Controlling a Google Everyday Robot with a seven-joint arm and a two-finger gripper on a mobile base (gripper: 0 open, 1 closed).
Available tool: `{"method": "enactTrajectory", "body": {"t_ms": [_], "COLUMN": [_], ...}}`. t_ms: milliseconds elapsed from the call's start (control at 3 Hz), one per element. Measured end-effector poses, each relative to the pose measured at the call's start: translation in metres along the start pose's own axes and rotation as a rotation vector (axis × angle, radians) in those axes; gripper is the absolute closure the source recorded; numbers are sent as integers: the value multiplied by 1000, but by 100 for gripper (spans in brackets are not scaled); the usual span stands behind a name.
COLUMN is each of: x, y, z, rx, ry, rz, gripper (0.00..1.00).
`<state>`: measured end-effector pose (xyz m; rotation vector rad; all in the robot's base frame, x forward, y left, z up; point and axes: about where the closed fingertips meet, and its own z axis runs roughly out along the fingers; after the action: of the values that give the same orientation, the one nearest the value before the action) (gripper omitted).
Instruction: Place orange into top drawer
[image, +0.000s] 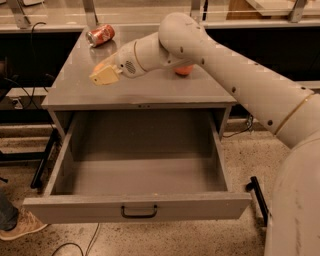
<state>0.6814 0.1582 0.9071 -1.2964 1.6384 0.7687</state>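
Note:
My gripper (106, 75) is over the left part of the grey cabinet top (150, 87), its cream fingers closed around the orange (101, 65). Only a small yellow-orange patch of the fruit shows behind the fingers. The top drawer (70, 209) is pulled fully open below, wide and deep. It has nothing inside, and a black handle (139, 212) sits at the centre of its front panel. The gripper is behind the drawer's back left part, above the cabinet top.
A red soda can (100, 35) lies on its side at the back left of the cabinet top. A reddish apple (184, 70) peeks out behind my arm. A person's shoe (21, 226) is on the floor at lower left. Black shelving runs behind the cabinet.

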Motion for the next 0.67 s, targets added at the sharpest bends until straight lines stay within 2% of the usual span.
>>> {"method": "enactTrajectory", "body": {"t_ms": [333,667], "x": [12,28], "y": [17,55], "z": [-3,-24], "rx": [0,37], "ry": [2,-40], "rz": [34,126], "gripper": [100,100]}}
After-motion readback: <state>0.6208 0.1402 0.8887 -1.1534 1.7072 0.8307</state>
